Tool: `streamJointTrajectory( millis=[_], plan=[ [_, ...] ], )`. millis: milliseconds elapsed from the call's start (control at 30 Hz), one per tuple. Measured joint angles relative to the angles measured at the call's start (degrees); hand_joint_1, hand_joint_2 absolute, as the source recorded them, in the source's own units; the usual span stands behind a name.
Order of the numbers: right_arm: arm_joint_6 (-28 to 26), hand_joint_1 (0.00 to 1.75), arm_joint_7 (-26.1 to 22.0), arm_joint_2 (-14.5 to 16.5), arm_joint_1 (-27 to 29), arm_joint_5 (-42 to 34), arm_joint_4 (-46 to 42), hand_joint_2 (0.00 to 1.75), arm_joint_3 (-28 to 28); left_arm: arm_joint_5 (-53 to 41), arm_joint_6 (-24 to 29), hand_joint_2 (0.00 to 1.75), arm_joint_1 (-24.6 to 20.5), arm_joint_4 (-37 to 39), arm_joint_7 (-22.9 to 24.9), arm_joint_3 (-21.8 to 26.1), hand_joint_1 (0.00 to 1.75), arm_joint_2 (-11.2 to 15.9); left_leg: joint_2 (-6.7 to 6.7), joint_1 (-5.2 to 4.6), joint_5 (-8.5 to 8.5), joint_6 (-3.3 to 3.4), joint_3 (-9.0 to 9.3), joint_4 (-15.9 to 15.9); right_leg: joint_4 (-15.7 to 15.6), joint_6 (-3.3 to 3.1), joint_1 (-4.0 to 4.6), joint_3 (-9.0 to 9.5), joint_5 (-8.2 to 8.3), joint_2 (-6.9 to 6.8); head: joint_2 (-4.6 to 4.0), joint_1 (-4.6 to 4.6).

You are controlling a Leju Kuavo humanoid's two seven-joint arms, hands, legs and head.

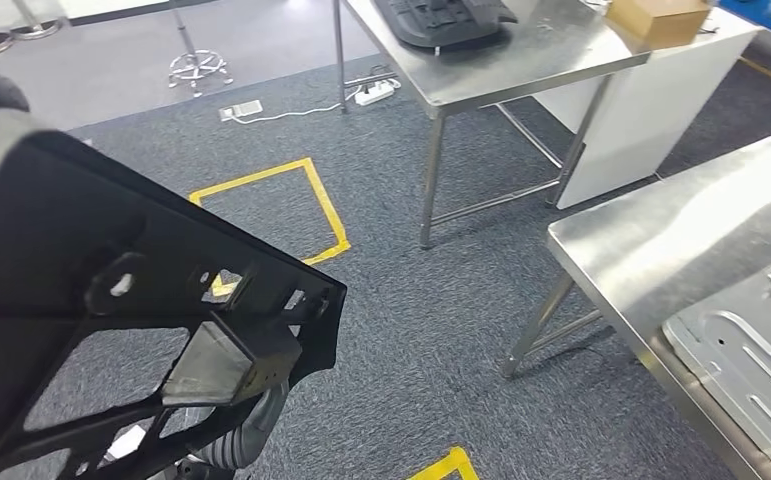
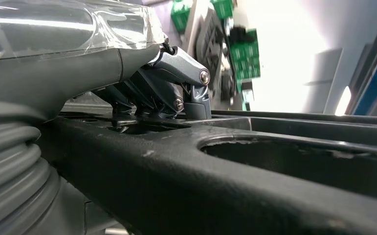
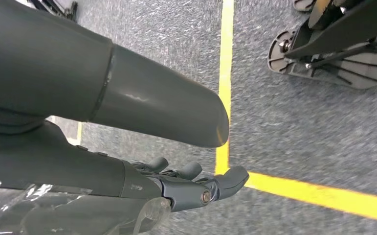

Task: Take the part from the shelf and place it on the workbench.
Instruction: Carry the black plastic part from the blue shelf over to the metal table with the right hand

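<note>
Part [image 1: 111,330] in left hand [image 2: 142,83], short of workbench [image 1: 661,230] edge

A large black part [image 1: 111,330], an openwork frame with cut-outs, occupied the lower left, held up above grey carpet [image 1: 431,320] marked with yellow tape [image 1: 291,205]. A steel workbench [image 1: 661,235] stood at right, bearing a pressed metal panel [image 1: 751,340]. A second steel table [image 1: 531,55] beyond carried a cardboard box [image 1: 658,17].
</note>
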Motion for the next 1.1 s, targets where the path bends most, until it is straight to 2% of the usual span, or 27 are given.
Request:
streamJointTrajectory(
  millis=[33, 67, 100, 133, 167, 233, 267, 333, 367, 400, 433, 467, 500, 533, 600, 633, 667, 733, 767, 833, 867, 900, 933, 967, 1000, 1033, 1100],
  plan=[
    [0.0, 0.0, 0.0, 0.0, 0.0, 0.0, 0.0, 0.0, 0.0, 0.0, 0.0, 1.75, 0.0, 0.0, 0.0, 0.0, 1.75, 0.0, 0.59, 0.06, -0.12, -0.18, 0.04, 0.1, -3.9, 0.23, -0.15, 2.35, 1.8, -0.82, 0.0, 0.01],
    [0.0, 0.0, 0.0, 0.0, 0.0, 0.0, 0.0, 0.0, 0.0, 0.0, 0.0, 1.75, 0.0, 0.0, 0.1, 0.0, 1.75, 0.0, 1.13, -0.05, -0.34, -0.48, 0.01, 0.4, -8.3, 0.45, -0.19, 4.82, 3.31, -2.21, 0.0, 0.03],
    [0.0, 0.0, -0.1, -0.1, -0.1, -0.1, 0.0, 0.0, 0.0, 0.0, 0.0, 1.75, 0.0, 0.0, 0.1, 0.0, 1.75, 0.0, 1.6, -0.15, -0.61, -0.85, -0.09, 0.8, -11.9, 0.31, -0.14, 6.75, 4.48, -3.21, 0.01, 0.0],
    [-0.1, 0.0, -0.1, 0.0, -0.1, -0.1, 0.0, 0.0, 0.0, -0.1, -0.1, 1.75, 0.0, 0.0, 0.1, 0.0, 1.75, 0.0, 2.05, -0.34, -0.83, -1.18, -0.23, 1.2, -13.9, 0.02, -0.02, 7.66, 4.96, -3.87, 0.01, -0.04],
    [-0.1, 0.0, -0.2, 0.0, -0.1, -0.1, 0.0, 0.0, 0.0, -0.1, -0.1, 1.75, -0.1, 0.0, 0.1, 0.0, 1.75, 0.0, 2.55, -0.5, -0.99, -1.42, -0.35, 1.4, -14.5, -0.39, 0.18, 7.75, 4.97, -3.9, 0.01, -0.09],
    [-0.1, 0.0, -0.3, 0.0, -0.1, -0.2, 0.0, 0.0, 0.0, -0.2, -0.2, 1.75, -0.1, 0.0, 0.1, 0.0, 1.75, 0.0, 3.43, -0.37, -1.19, -1.73, -0.41, 1.7, -14.5, -1.33, 0.37, 7.33, 5.19, -2.6, 0.0, -0.17],
    [-0.1, 0.0, -0.3, 0.0, -0.1, -0.3, 0.0, 0.0, 0.0, -0.3, -0.3, 1.75, -0.1, -0.1, 0.1, -0.1, 1.75, 0.0, 2.92, -0.14, -1.78, -1.98, -0.57, 2.3, -14.5, -1.67, 0.38, 7.24, 5.33, -1.99, 0.0, -0.19],
    [-0.2, 0.0, -0.4, -0.1, -0.2, -0.6, 0.0, 0.0, 0.0, -0.4, -0.3, 1.75, -0.2, -0.1, 0.2, -0.1, 1.75, 0.0, 0.57, 0.27, -4.49, -2.53, -2.04, 6.2, -14.6, -2.27, 0.23, 7.09, 5.63, -1.03, 0.0, -0.23],
    [-0.2, 0.0, -0.4, -0.1, -0.2, -0.9, 0.0, 0.0, 0.0, -0.4, -0.4, 1.75, -0.2, -0.1, 0.2, -0.1, 1.75, 0.0, -0.74, 0.39, -6.6, -2.7, -3.73, 10.1, -14.6, -2.46, 0.24, 6.95, 5.74, -0.5, 0.0, -0.27],
    [-0.2, 0.0, -0.5, -0.1, -0.2, -1.0, 0.0, 0.0, 0.0, -0.4, -0.6, 1.75, -0.2, -0.1, 0.3, -0.1, 1.75, 0.0, -1.38, 0.43, -8.46, -2.76, -5.61, 14.3, -14.6, -2.65, 0.29, 6.79, 5.86, 0.04, 0.0, -0.31],
    [-0.2, 0.0, -0.6, -0.1, -0.2, -1.3, 0.0, 0.0, 0.0, -0.4, -0.8, 1.75, -0.2, -0.1, 0.4, -0.1, 1.75, 0.0, -1.69, 0.44, -9.71, -2.75, -7.26, 17.9, -14.6, -2.79, 0.37, 6.63, 5.97, 0.71, 0.0, -0.33],
    [-0.2, 0.0, -0.7, -0.1, -0.2, -1.6, 0.0, 0.0, 0.0, -0.4, -1.1, 1.75, -0.3, -0.1, 0.6, -0.2, 1.75, 0.0, -1.86, 0.43, -10.07, -2.64, -8.27, 20.0, -14.6, -2.89, 0.46, 6.5, 6.09, 1.46, 0.0, -0.35],
    [-0.3, 0.0, -0.9, -0.1, -0.1, -1.9, 0.0, 0.0, 0.0, -0.4, -1.4, 1.75, -0.4, -0.1, 0.7, -0.2, 1.75, 0.0, -2.0, 0.4, -9.06, -2.39, -7.95, 19.2, -14.6, -2.92, 0.53, 6.43, 6.2, 2.22, 0.0, -0.36],
    [-0.3, 0.0, -1.0, -0.2, -0.1, -2.2, 0.0, 0.0, -0.1, -0.4, -1.6, 1.75, -0.6, -0.1, 0.8, -0.2, 1.75, 0.0, -2.37, 0.36, -7.12, -2.02, -6.54, 16.2, -14.6, -2.89, 0.57, 6.42, 6.32, 3.02, 0.0, -0.36],
    [-0.3, 0.0, -1.2, -0.2, -0.1, -2.6, 0.0, 0.0, -0.1, -0.4, -2.1, 1.75, -1.3, -0.1, 0.8, -0.4, 1.75, -0.1, -4.49, 0.2, -3.01, -1.17, -2.52, 7.4, -14.6, -2.61, 0.62, 6.32, 6.6, 4.46, 0.0, -0.37],
    [-0.2, 0.0, -1.2, -0.2, -0.2, -2.9, 0.0, 0.0, -0.1, -0.3, -2.4, 1.75, -1.7, 0.0, 0.8, -0.5, 1.75, -0.2, -5.56, 0.11, -1.88, -0.95, -1.19, 4.3, -14.6, -2.35, 0.58, 6.13, 6.78, 5.06, 0.0, -0.38],
    [-0.2, 0.0, -1.3, -0.2, -0.2, -3.1, 0.0, 0.0, -0.2, -0.3, -2.6, 1.75, -2.2, 0.1, 0.8, -0.6, 1.75, -0.3, -6.26, -0.03, -1.48, -0.88, -0.63, 2.7, -14.6, -2.04, 0.49, 5.87, 6.99, 5.55, 0.0, -0.39],
    [-0.1, 0.0, -1.4, -0.4, 0.0, -3.6, 0.0, 0.0, -0.3, -0.3, -3.1, 1.75, -2.9, 0.4, 0.8, -1.0, 1.75, -0.8, -5.8, -0.14, -1.26, -0.85, -0.66, 2.1, -14.7, -1.3, 0.27, 5.36, 7.45, 6.48, 0.0, -0.4],
    [-0.1, 0.0, -1.4, -0.6, 0.0, -3.7, 0.0, 0.0, -0.3, -0.2, -3.3, 1.75, -3.1, 0.6, 0.8, -1.2, 1.75, -1.0, -5.26, -0.08, -0.96, -0.7, -0.68, 1.8, -14.6, -1.07, 0.25, 5.15, 7.39, 6.08, 0.0, -0.38],
    [0.0, 0.0, -1.3, -0.7, 0.1, -3.9, 0.0, 0.0, -0.3, -0.1, -3.5, 1.75, -3.5, 1.0, 0.8, -1.4, 1.75, -1.5, -4.04, 0.14, -0.33, -0.25, -0.77, 1.3, -11.8, -0.85, 0.52, 3.85, 5.24, 3.56, 0.01, -0.26],
    [0.0, 0.0, -1.3, -0.8, 0.1, -3.9, 0.0, 0.0, -0.3, 0.0, -3.6, 1.75, -3.7, 1.1, 0.7, -1.4, 1.75, -1.7, -3.41, 0.07, -0.18, -0.08, -0.89, 1.3, -8.7, -0.82, 0.62, 2.6, 3.23, 2.0, 0.01, -0.17],
    [0.1, 0.0, -1.2, -0.8, 0.1, -3.9, 0.0, 0.0, -0.3, 0.0, -3.6, 1.75, -3.7, 1.3, 0.7, -1.4, 1.75, -1.7, -2.7, -0.02, -0.12, 0.04, -1.06, 1.3, -4.5, -0.7, 0.71, 0.92, 0.95, 1.05, 0.01, -0.08],
    [0.1, 0.0, -1.1, -0.8, 0.1, -3.8, 0.0, 0.0, -0.3, 0.1, -3.7, 1.75, -3.7, 1.5, 0.7, -1.4, 1.75, -1.8, -1.93, -0.1, -0.09, 0.1, -1.18, 1.4, -0.8, -0.56, 0.7, -0.51, -0.71, 0.69, 0.01, -0.03],
    [0.1, 0.0, -1.0, -0.8, 0.1, -3.7, 0.0, 0.0, -0.3, 0.1, -3.6, 1.75, -3.6, 1.7, 0.7, -1.4, 1.75, -1.8, -1.17, -0.17, -0.08, 0.11, -1.28, 1.4, 1.6, -0.42, 0.68, -1.23, -1.51, 0.48, 0.0, -0.01],
    [0.0, 0.0, -1.0, -0.7, 0.1, -3.4, 0.0, 0.0, -0.3, 0.0, -3.5, 1.75, -3.4, 1.8, 0.7, -1.5, 1.75, -1.8, -0.45, -0.2, -0.09, 0.1, -1.34, 1.4, 1.8, -0.3, 0.66, -0.87, -1.3, 0.3, 0.0, -0.01],
    [-0.3, 0.0, -0.9, -0.7, 0.1, -3.0, 0.0, 0.0, -0.3, 0.0, -3.2, 1.75, -3.0, 1.8, 0.7, -1.5, 1.75, -1.7, 0.19, -0.2, -0.11, 0.07, -1.32, 1.5, -0.8, -0.23, 0.62, 0.94, 0.06, -0.05, 0.0, -0.01],
    [-1.3, 0.0, -1.1, -0.5, 0.1, -2.4, 0.0, 0.0, -0.2, 0.2, -2.6, 1.75, -1.9, 1.5, 0.7, -1.3, 1.75, -1.5, 1.18, -0.33, -0.26, -0.17, -1.25, 1.6, -9.3, -0.24, 0.71, 6.03, 3.18, -1.93, 0.0, -0.01]
  ],
)
